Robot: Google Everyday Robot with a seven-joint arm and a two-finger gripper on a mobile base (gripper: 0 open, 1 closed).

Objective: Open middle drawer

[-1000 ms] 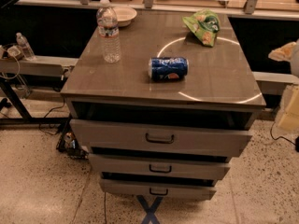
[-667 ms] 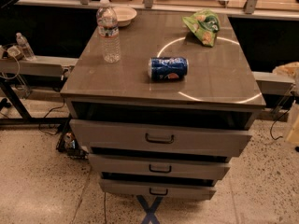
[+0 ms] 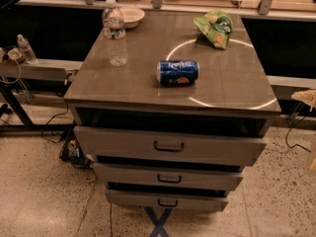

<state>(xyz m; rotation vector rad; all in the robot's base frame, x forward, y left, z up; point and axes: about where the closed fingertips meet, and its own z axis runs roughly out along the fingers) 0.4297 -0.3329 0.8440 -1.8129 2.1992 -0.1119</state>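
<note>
I'd hook the dark loop handle (image 3: 169, 178) of the rigid-looking grey metal middle drawer (image 3: 123, 174); pincer (image 3: 307, 98) far right, open.

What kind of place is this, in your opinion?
Probably a lab or workshop: a grey drawer cabinet on a speckled floor, loose cables, a taped cross below. The end effector shows at the right edge.

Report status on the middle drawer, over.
Hand at right frame edge, apart from the cabinet. Middle drawer handle untouched. Nothing before its front; can, bottle, bag sit up top.
</note>
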